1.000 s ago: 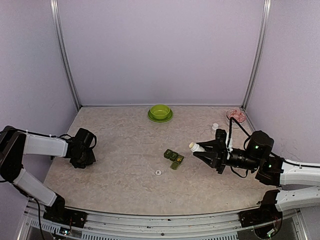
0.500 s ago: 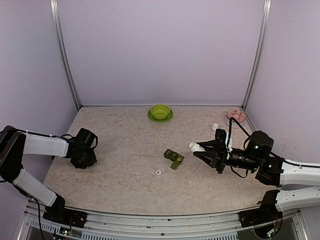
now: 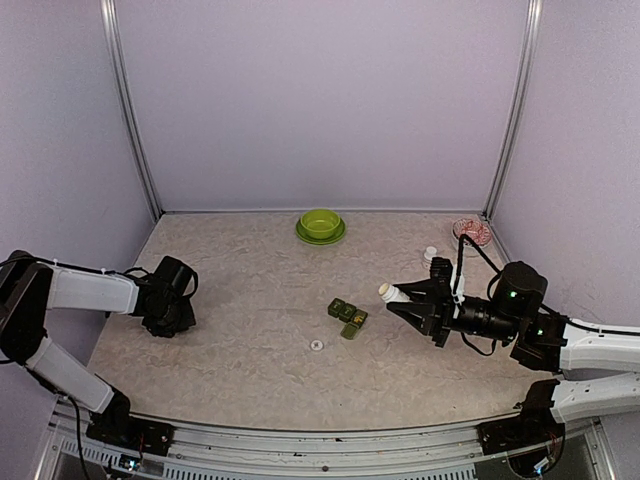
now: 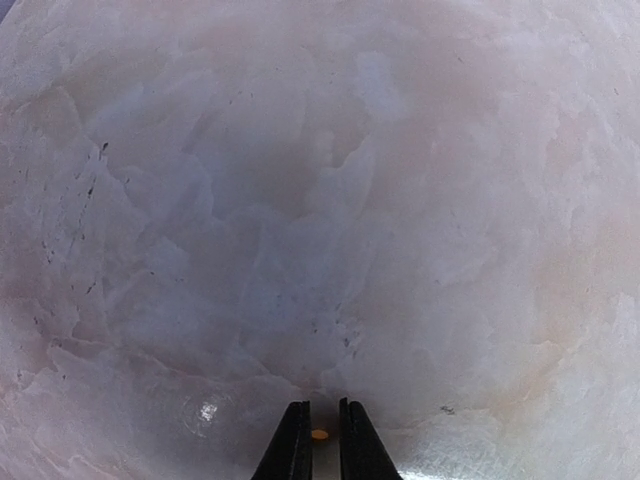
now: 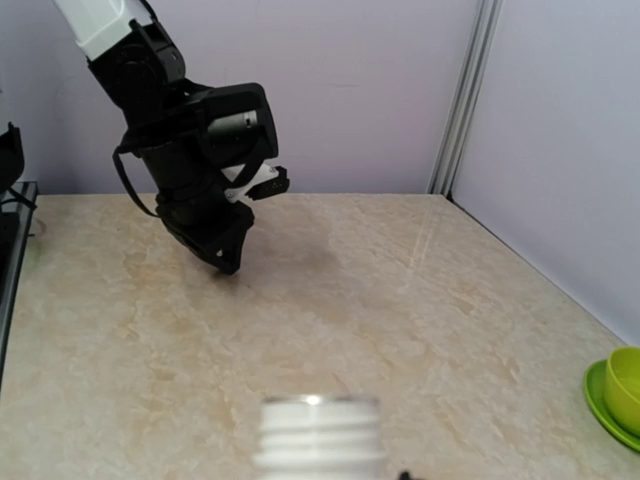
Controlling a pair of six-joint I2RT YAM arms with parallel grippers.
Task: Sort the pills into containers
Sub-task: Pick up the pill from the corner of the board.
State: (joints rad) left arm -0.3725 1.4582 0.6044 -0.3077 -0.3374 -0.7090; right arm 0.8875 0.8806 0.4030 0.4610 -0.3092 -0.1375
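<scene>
My left gripper [image 3: 172, 322] is low over the table's far left, tips down. In the left wrist view its black fingers [image 4: 292, 445] stand nearly together with one tiny orange pill [image 4: 319, 435] between them, right at the table surface. The dark green pill box [image 3: 347, 317] lies mid-table, far from that gripper. My right gripper [image 3: 418, 300] is shut on a white bottle [image 3: 388, 292], held on its side with the open threaded neck [image 5: 320, 435] pointing left, just right of the pill box. The right fingers themselves are hidden in the right wrist view.
A flat white cap [image 3: 316, 345] lies in front of the pill box. A lime green bowl [image 3: 320, 225] sits at the back centre. A second small white bottle [image 3: 430, 255] and a pink round thing [image 3: 471, 230] stand at the back right.
The left gripper has shifted very slightly to the right near the table. The right arm and the bottle have not moved.
</scene>
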